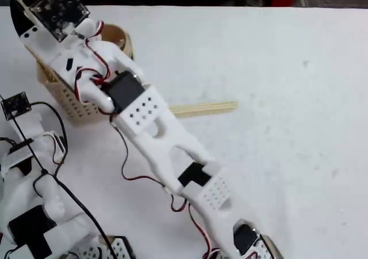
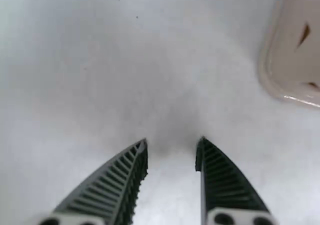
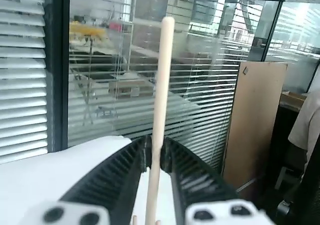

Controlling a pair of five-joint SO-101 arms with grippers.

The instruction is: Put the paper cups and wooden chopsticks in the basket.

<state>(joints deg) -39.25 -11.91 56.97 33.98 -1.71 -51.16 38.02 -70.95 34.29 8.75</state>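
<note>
One chopstick point(image 3: 161, 85) pinched in right hand point(image 3: 156, 146), left hand point(image 2: 172, 141) parted, empty, right arm point(image 1: 155, 126) covering basket point(image 1: 66, 102)

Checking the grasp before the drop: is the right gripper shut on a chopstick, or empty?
Shut on the chopstick. In its wrist view the right gripper pinches the stick, which rises between the jaws.

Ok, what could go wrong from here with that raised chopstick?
The right gripper pinches the chopstick with a long stretch sticking out free, so it may swivel or slip. In the high view it is near the edge of the basket; a release could land it outside. The other chopsticks lie partly under that arm, which might nudge them.
</note>
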